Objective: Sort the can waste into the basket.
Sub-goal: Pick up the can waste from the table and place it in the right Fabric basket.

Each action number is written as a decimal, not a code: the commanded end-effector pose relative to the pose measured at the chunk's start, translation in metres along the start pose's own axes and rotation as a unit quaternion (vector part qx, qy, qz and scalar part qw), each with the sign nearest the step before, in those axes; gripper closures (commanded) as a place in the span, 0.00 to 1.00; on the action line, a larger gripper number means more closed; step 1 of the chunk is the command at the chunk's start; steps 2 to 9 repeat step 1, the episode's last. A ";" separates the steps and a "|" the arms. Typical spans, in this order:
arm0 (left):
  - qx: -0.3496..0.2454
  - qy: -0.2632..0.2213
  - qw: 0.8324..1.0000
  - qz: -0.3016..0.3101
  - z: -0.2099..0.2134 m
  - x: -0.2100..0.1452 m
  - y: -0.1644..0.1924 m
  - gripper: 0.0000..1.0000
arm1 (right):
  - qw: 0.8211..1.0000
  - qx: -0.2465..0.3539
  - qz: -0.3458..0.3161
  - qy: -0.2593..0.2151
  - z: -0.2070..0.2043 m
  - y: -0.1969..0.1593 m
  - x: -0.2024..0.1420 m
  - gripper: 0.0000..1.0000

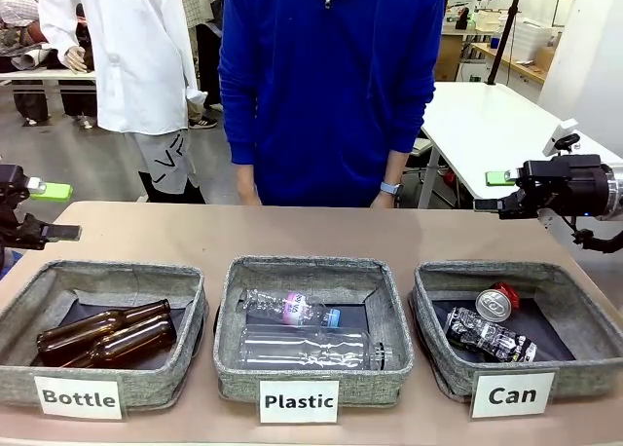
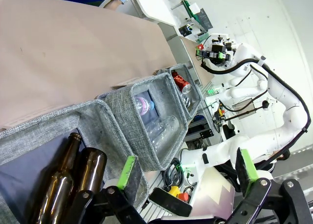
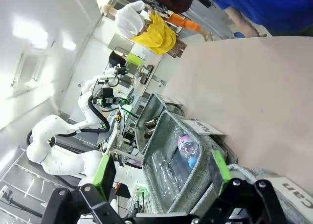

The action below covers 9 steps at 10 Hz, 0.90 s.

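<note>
Black can (image 1: 492, 335) and red can (image 1: 497, 302) inside Can basket (image 1: 435, 353). Left gripper (image 2: 183, 174) and right gripper (image 3: 161, 172): jaws wide open, empty.

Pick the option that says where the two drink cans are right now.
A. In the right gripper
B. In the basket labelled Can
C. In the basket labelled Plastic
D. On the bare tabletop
B: the black can and the red can both lie inside the Can basket.

Rough grey woven cloth forms the Can basket (image 1: 443, 353), holding a glossy crushed black metal can (image 1: 492, 335) and a red can (image 1: 497, 301) with shiny silver top, on a smooth matt tan tabletop (image 1: 292, 234).
</note>
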<state>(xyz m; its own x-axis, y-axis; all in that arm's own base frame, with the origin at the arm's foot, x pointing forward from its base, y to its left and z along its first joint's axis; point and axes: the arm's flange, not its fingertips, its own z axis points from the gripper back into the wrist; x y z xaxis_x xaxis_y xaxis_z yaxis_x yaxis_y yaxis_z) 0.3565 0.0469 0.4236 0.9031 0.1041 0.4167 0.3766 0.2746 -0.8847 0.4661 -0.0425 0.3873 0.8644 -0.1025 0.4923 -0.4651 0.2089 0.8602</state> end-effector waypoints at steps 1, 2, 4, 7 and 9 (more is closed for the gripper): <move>0.001 0.000 1.000 -0.002 0.001 -0.001 -0.003 0.00 | 1.000 -0.006 0.011 0.005 0.001 -0.001 0.001 0.00; 0.001 0.000 1.000 -0.002 0.001 -0.001 -0.003 0.00 | 1.000 -0.006 0.011 0.005 0.001 -0.001 0.001 0.00; 0.001 0.000 1.000 -0.002 0.001 -0.001 -0.003 0.00 | 1.000 -0.006 0.011 0.005 0.001 -0.001 0.001 0.00; 0.001 0.000 1.000 -0.002 0.001 -0.001 -0.003 0.00 | 1.000 -0.006 0.011 0.005 0.001 -0.001 0.001 0.00; 0.001 0.000 1.000 -0.002 0.001 -0.001 -0.003 0.00 | 1.000 -0.006 0.011 0.005 0.001 -0.001 0.001 0.00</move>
